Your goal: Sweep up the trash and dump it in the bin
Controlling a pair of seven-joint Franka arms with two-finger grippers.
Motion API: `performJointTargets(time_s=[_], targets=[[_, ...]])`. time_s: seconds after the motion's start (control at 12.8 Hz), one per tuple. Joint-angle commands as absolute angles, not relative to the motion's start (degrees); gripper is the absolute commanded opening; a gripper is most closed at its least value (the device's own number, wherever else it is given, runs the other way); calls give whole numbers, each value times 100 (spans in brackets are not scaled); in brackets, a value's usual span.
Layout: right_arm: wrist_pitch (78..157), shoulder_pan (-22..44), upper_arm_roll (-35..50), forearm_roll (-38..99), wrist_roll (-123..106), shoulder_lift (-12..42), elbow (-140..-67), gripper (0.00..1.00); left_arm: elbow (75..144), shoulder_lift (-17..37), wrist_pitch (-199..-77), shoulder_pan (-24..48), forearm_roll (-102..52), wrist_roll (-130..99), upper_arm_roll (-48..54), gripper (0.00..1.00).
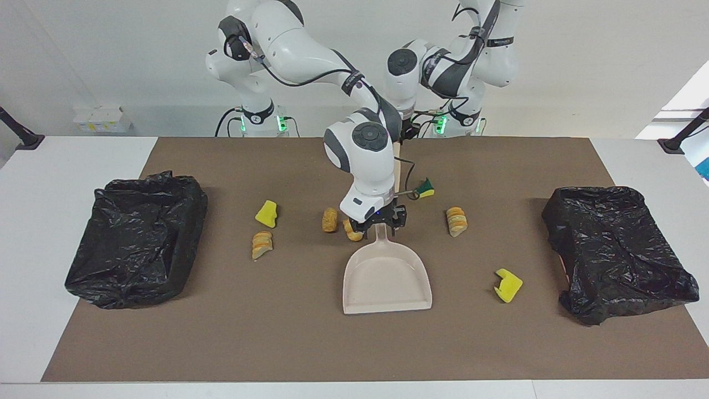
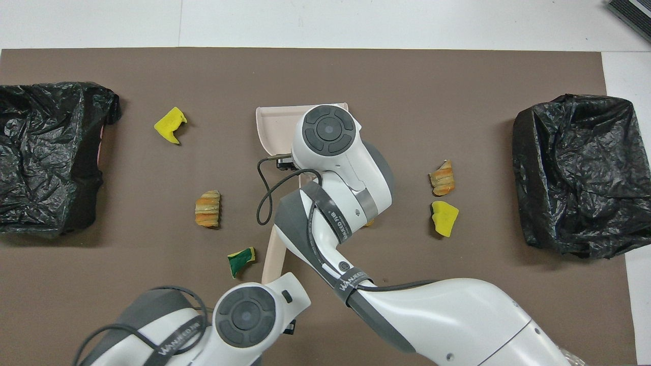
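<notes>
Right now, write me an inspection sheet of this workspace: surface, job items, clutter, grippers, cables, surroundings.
Surface: brown mat on a white table.
Job's things: trash scattered as sponge chunks and bread-like rolls; beige dustpan flat mid-mat; brush handle nearer the robots; two bag-lined bins, one at each end.
Clutter: nothing seen.
Grippers: right gripper down at the dustpan's handle; left gripper by the brush handle's top.
Cables: black cable loops off the right wrist.
Surroundings: white wall; camera stands at the table corners.

Right arm (image 2: 335, 168) hides part of the dustpan (image 2: 272, 127) from overhead.
</notes>
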State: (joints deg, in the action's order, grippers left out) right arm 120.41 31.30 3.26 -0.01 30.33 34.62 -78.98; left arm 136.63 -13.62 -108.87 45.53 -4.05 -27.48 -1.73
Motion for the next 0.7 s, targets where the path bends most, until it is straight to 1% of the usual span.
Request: performJointTargets(time_s=[0.0,0.16,0.31,0.39,0.55,0.63], targets=[[12006,3164,360,-158,3199,3349,-8068,63,13659,-1810,-10451,3573,-185,-1824,-123,0],[11988,3216,352,-158,3260,3261,-8208,63,13247,-1487,-10310,2824,-1,-908,-123,0],[11971,3313,343,-176,3462,3165,-8393,64,12730,-1066,-10380,2375,428,-565,-123,0],[11979,3331,343,-193,3472,3077,-8533,64,12344,-785,-10380,2164,726,-232,-123,0],[11953,3436,334,-290,3507,2901,-8832,63,11562,-223,-10389,1655,826,445,-123,0],[11840,3515,325,-307,3603,2866,-8859,63,11192,120,-10406,1513,835,709,-123,0]])
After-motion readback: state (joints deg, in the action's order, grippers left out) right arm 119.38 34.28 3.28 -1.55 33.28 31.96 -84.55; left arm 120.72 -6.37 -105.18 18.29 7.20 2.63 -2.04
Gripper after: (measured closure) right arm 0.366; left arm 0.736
